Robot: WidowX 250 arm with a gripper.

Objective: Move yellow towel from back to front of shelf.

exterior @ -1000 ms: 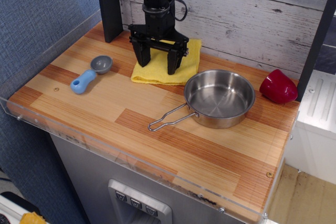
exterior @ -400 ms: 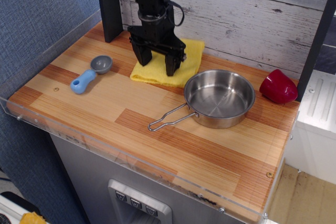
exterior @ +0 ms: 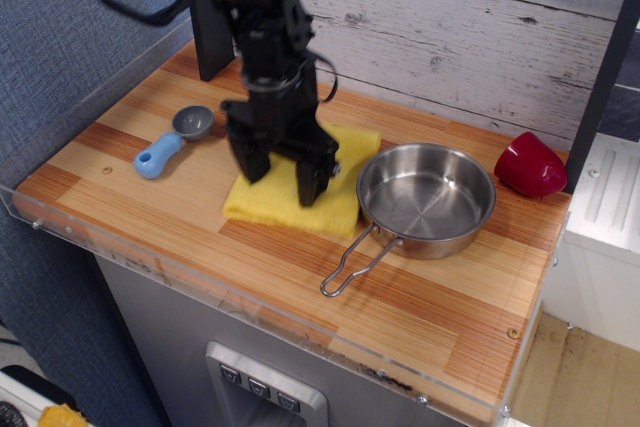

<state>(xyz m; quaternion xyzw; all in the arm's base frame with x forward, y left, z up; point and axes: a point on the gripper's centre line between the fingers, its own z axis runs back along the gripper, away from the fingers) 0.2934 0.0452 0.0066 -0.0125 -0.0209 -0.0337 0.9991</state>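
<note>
One worktop (exterior: pixel 420 287) of striped wood carries everything I see. My claw (exterior: pixel 283 175) stands on the yellow towel (exterior: pixel 330 209) near the middle, its two fingers spread and pressing down on the cloth. The steel pan (exterior: pixel 428 197) touches the towel's right edge. A blue scoop (exterior: pixel 172 140) lies left, a red cup (exterior: pixel 530 165) right.

A steel pan (exterior: pixel 427 199) sits just right of the pincer (exterior: pixel 282 175), its wire handle (exterior: pixel 352 262) angled down toward the front-left. Farther right, near the back wall, lies a dark red bowl (exterior: pixel 530 165) (tipped on its side). Left of the pincer rests a blue-handled scoop (exterior: pixel 172 141) with a grey bowl. A black post (exterior: pixel 211 39) stands behind, to the left.
</note>
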